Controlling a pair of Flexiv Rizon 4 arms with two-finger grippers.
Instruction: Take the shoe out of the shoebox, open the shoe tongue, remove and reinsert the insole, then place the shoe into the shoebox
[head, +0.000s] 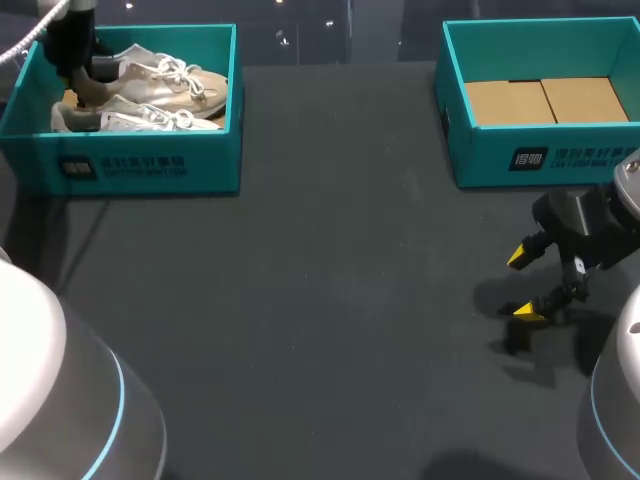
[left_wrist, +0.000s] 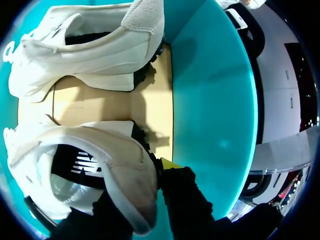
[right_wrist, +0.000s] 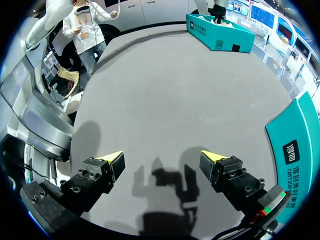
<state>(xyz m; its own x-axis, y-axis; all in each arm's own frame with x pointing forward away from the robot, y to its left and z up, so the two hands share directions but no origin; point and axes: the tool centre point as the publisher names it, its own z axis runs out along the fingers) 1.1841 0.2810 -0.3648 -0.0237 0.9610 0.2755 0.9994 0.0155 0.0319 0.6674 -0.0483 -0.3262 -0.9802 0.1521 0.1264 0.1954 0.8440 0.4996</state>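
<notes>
Left wrist view: left gripper (left_wrist: 140, 186) clamped across heel of near white lace-up trainer (left_wrist: 85, 165), which lies in teal cardboard shoebox (left_wrist: 212, 100) beside second trainer (left_wrist: 85, 55). Step in hand: shoe placement. Next move: open left gripper, release shoe. Right gripper (right_wrist: 160, 162) idle, fingers apart, above dark worktop (right_wrist: 175, 90).

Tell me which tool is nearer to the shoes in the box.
Left. The left tool is down inside the shoebox, right at the heel of one shoe. The right tool hangs open above the table far across, beside the other box.
</notes>
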